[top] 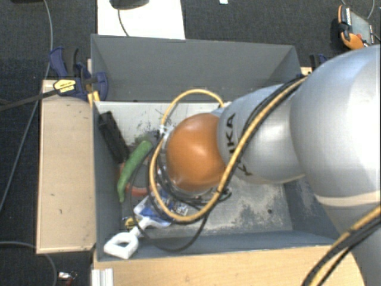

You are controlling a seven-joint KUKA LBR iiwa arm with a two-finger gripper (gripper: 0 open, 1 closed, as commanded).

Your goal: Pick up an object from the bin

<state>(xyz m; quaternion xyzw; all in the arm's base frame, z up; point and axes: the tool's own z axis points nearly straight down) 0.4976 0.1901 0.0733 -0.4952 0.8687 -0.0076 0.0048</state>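
Tool (pixel 171 200) sits low in the left-front part of the grey metal bin (pixel 256 216), tucked under the orange wrist cover (pixel 193 151). I can't tell if it's apart, together or clamped on anything.

Risks as I read them:
- Crowded spot. The blue-and-white flat thing (pixel 150 211) lies right under the tool, and the green curved pod-shaped thing (pixel 132 162) is just beside it. A close here could catch both or pinch an edge, and the pick would slip on lift.
- The yellow cable loop (pixel 178 97) droops around the wrist down to the bin floor. It could snag loose bits and drag them.
- I'm blind under the cover, so I can't confirm a grip before lifting.

Bin contents are all bunched on the left. A black bar (pixel 113 137) lies along the left wall. The green pod is next to it, with a small red piece (pixel 138 190) by its lower end. A white plastic piece with a loop (pixel 122 244) is at the front-left corner, against the front wall. The right half of the floor is bare and scuffed.
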